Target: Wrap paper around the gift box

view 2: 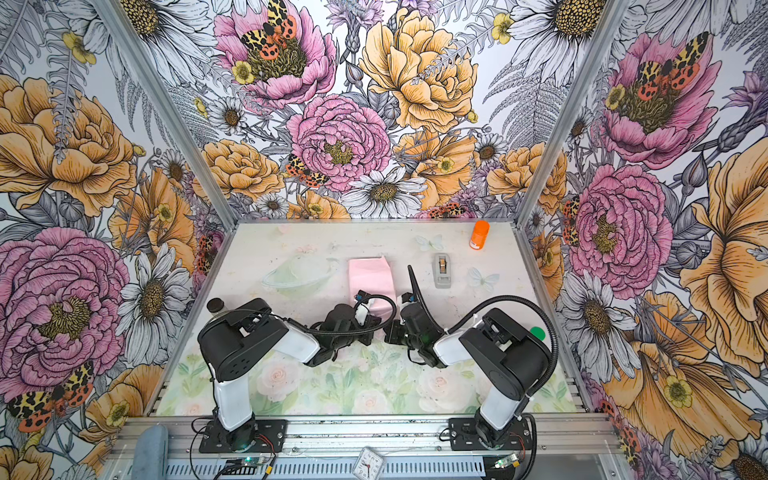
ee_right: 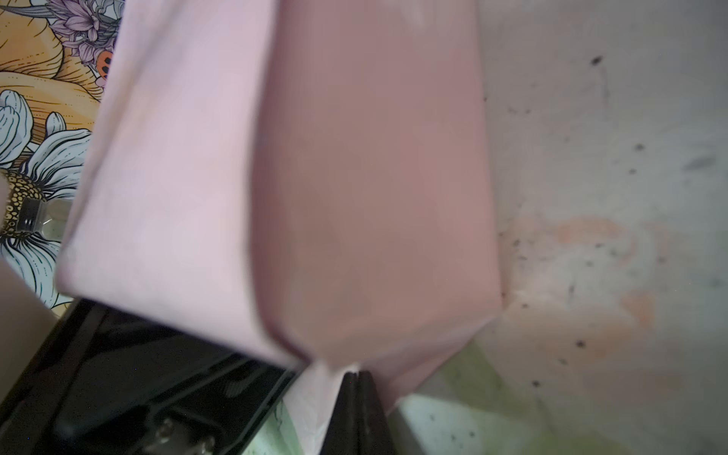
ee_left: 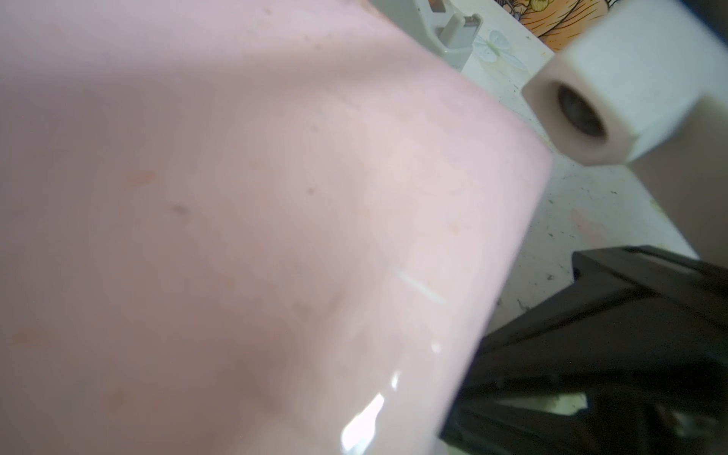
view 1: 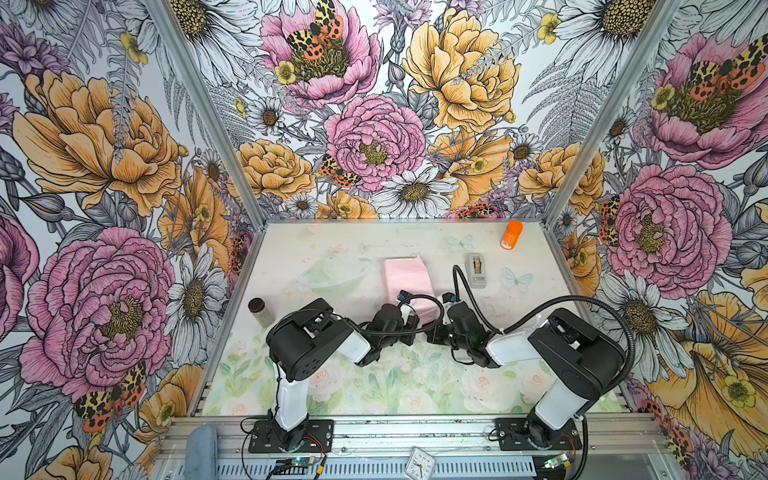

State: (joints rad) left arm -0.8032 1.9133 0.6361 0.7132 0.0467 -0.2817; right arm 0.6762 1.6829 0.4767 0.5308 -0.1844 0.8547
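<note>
Right wrist view is soft with blur, yet it shows my right gripper [ee_right: 356, 394] clenched, its dark fingers pressed together on a fold at the near end of the paper [ee_right: 354, 177]. Pale pink fills most of that frame, folded into a block with one sharp crease. The gift box is out of sight under the wrap, so I cannot make out any of it. In both top views the paper [view 1: 409, 276] [view 2: 371, 274] lies in the middle of the table [view 1: 332, 249], its near end covered by my two wrists. My left gripper [view 2: 365, 316] is closed too, but my wrist hides its tips and I cannot tell whether it pinches paper. Left wrist view is mostly blurred pink, with a shiny patch I cannot identify. The grey tape dispenser [ee_left: 457, 35] is cut off there by the frame edge.
</note>
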